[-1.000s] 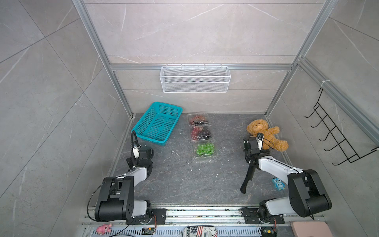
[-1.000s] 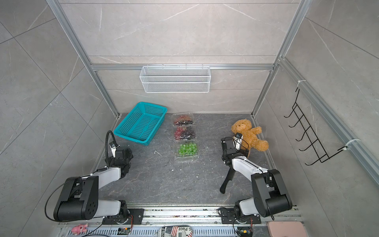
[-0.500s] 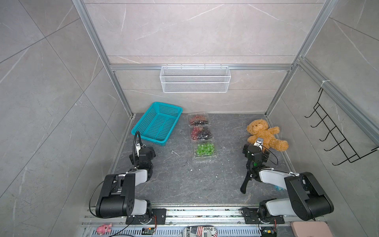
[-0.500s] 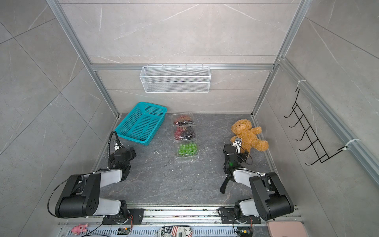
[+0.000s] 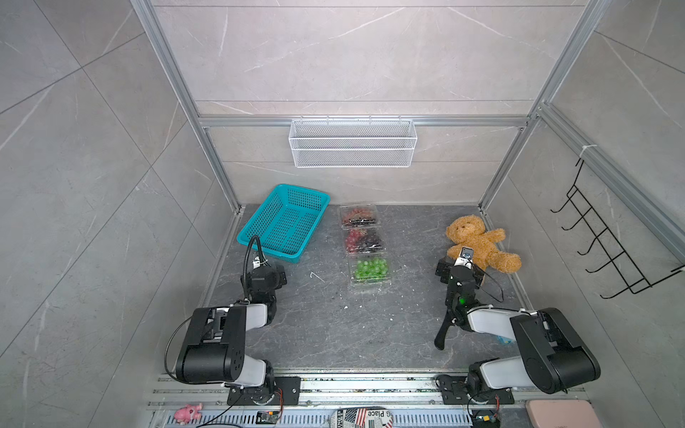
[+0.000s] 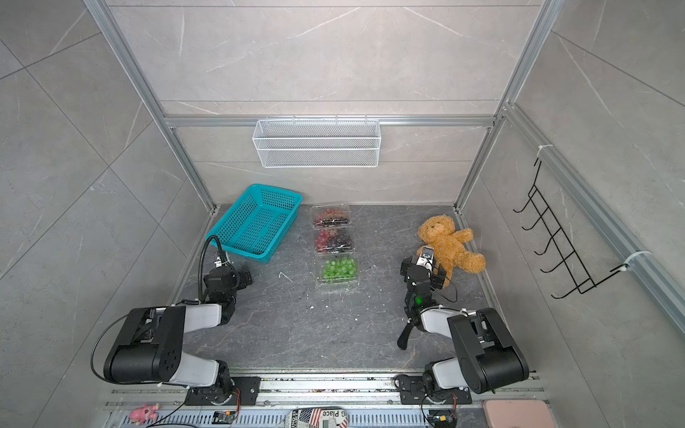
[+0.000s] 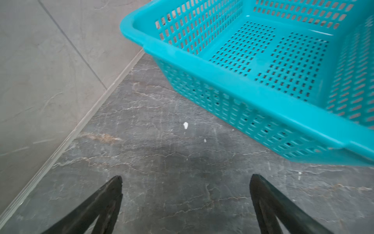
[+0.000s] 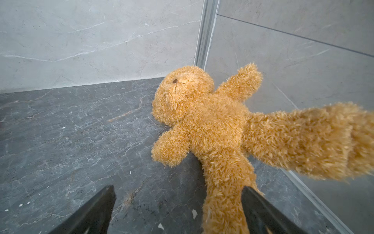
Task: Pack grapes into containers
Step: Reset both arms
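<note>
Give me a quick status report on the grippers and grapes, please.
Left gripper open, empty; right gripper open, empty. Green, red, dark grapes inside three clear plastic clamshell containers. Fuzzy brown teddy bear leg beside right gripper.

Left hand spread, right hand spread

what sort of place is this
Likely a robot test cell, not a home: left arm and right arm mounted on a front rail, aluminium frame around tile walls, staged props like the teal basket and teddy bear.
</note>
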You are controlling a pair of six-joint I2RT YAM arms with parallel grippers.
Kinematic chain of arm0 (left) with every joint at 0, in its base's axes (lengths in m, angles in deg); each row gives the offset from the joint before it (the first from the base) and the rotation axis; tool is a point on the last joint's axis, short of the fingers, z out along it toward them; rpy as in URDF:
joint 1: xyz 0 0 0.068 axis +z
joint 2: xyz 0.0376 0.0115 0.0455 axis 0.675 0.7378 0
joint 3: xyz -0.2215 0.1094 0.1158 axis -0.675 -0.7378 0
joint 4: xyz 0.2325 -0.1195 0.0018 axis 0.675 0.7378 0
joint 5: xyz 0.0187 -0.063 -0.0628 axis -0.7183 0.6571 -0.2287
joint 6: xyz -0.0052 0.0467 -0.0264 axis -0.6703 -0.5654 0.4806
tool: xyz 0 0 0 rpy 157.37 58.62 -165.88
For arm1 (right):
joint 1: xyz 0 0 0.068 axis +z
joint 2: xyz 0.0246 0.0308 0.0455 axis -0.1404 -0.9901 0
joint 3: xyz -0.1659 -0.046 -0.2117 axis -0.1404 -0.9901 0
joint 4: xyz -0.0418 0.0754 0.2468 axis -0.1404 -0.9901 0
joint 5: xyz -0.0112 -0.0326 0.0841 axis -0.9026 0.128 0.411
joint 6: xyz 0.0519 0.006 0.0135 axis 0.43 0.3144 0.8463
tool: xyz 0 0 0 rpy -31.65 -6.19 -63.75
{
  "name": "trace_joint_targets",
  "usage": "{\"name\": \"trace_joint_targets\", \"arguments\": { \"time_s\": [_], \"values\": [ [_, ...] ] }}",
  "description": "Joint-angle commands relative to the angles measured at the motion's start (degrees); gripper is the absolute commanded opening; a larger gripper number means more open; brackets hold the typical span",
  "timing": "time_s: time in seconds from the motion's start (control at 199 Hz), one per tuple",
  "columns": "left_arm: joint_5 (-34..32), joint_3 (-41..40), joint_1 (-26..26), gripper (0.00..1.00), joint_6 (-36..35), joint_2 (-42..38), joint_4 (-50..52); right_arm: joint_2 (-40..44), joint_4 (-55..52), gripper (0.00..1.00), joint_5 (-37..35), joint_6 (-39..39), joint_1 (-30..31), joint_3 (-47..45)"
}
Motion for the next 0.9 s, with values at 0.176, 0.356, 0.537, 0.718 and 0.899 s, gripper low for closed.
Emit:
{"name": "trace_joint_targets", "arguments": {
  "time_s": [0.176,0.356,0.537,0.718,0.899],
  "values": [
    [2.0,-1.3,0.6,1.00,-1.7,1.5,-7.7,-4.9,12.5,0.99,12.6,-2.1,-3.4,-4.5],
    [2.0,-1.3,0.6,1.00,-1.6,1.4,-7.5,-5.6,7.1,0.99,12.8,-2.1,-3.9,-1.3],
    [2.0,-1.3,0.6,1.00,-1.6,1.5,-7.6,-5.0,2.7,0.99,16.3,0.1,-6.7,0.1],
    [2.0,-1.3,0.6,1.00,-1.7,1.5,-7.7,-4.6,2.7,0.99,16.1,-0.1,-6.6,-0.1],
    [2.0,-1.3,0.6,1.00,-1.6,1.5,-7.6,-4.6,2.5,0.99,16.1,-0.1,-6.7,0.0]
  ]
}}
